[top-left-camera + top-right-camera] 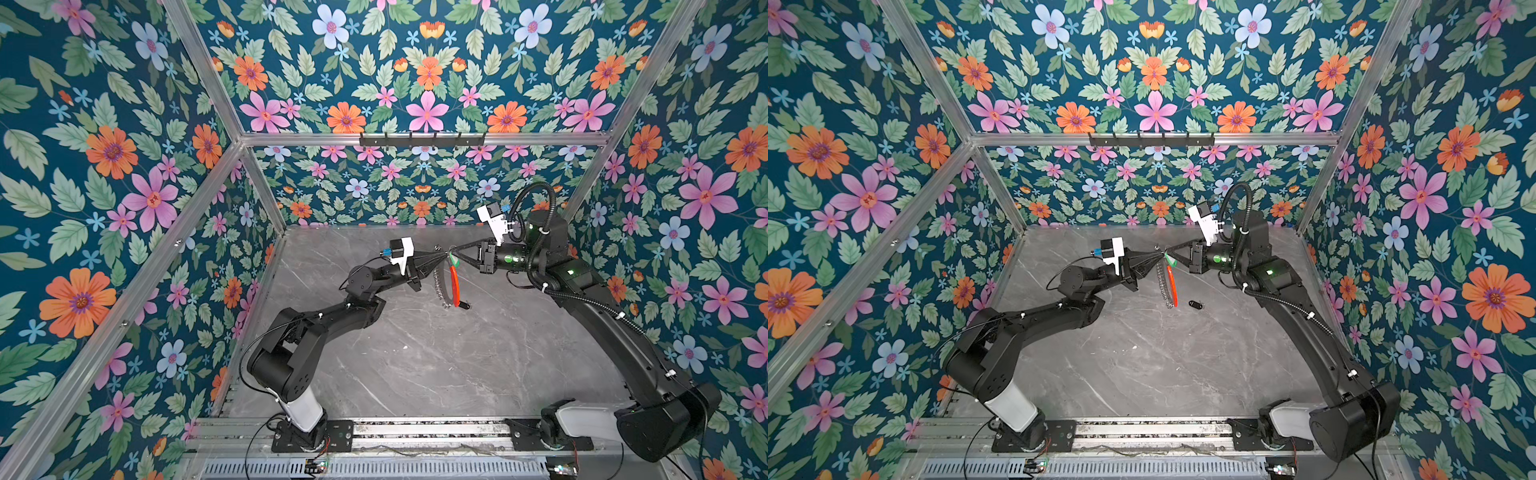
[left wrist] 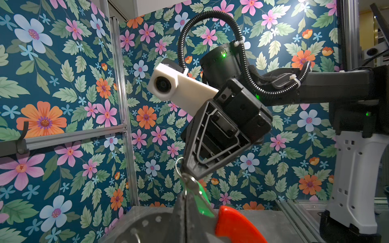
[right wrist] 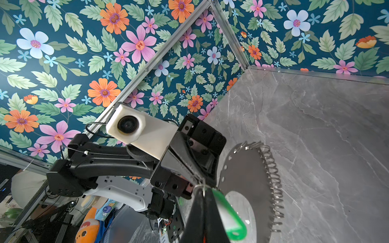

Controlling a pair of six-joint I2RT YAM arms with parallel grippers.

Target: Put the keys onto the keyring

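Both pincers meet tip to tip above the counter [image 1: 415,365]. The left pincer [image 1: 440,252] is clamped tight on the top rim of the keyring [image 1: 454,284], which hangs edge-on just below it. The right pincer [image 1: 453,251] is closed on the green-tagged key [image 1: 455,261], right at the keyring's top. The black-fob key [image 1: 1195,305] lies on the counter near the keyring's lower edge

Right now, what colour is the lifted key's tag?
Green tag, clearest in the right wrist view.

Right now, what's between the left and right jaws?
The green-tagged key, clearest in the left wrist view. In a top view, the jaws of the left gripper and right gripper almost meet, with the keyring hanging below.
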